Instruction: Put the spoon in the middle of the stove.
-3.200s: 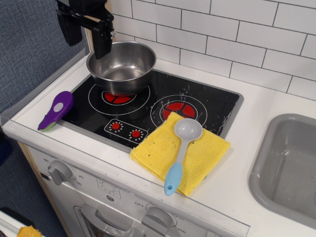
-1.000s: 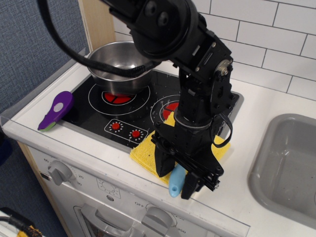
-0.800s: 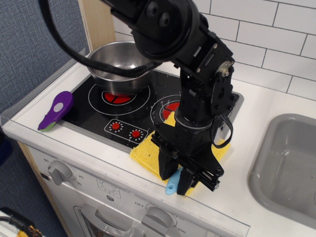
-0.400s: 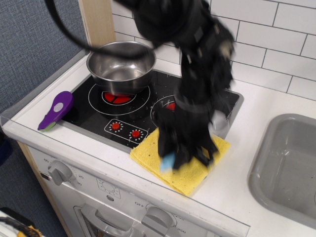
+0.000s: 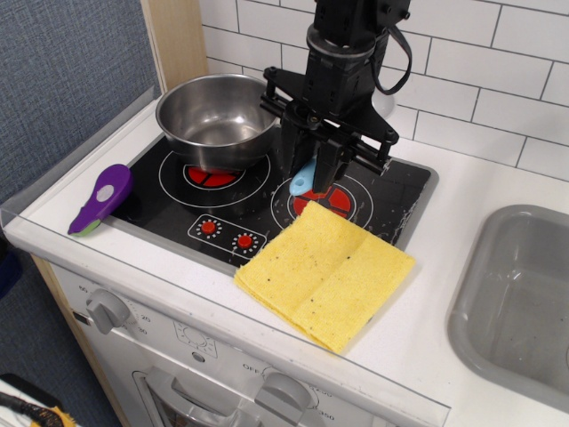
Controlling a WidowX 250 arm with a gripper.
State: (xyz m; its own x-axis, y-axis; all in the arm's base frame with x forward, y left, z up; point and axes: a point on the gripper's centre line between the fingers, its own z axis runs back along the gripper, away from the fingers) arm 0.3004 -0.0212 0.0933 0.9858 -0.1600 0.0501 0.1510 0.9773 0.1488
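Since the earlier frames the spoon has left the yellow cloth at the front of the counter and now hangs in the air above the stove, and the arm has swung from the front edge back toward the tiled wall.

In the single camera view, the black gripper points down over the right burner, and its fingers are clenched on the spoon's light blue handle. Only the handle's lower end shows below the fingers, with its small hole facing the camera; the grey bowl shows in part to the right of the gripper body. The handle's tip sits over the left rim of the right burner, though whether it touches the glass I cannot tell.

The steel pot stands on the left burner at the back left of the cooktop, just beside the gripper's left side. The two red dials sit near the stove's front edge. The yellow cloth lies flat, its back corner overlapping the stove's front right rim and the rest resting on the white counter toward the front edge. A purple tool with a grey oval lies at the counter's left edge, beside the stove. The grey sink fills the right end of the bench.
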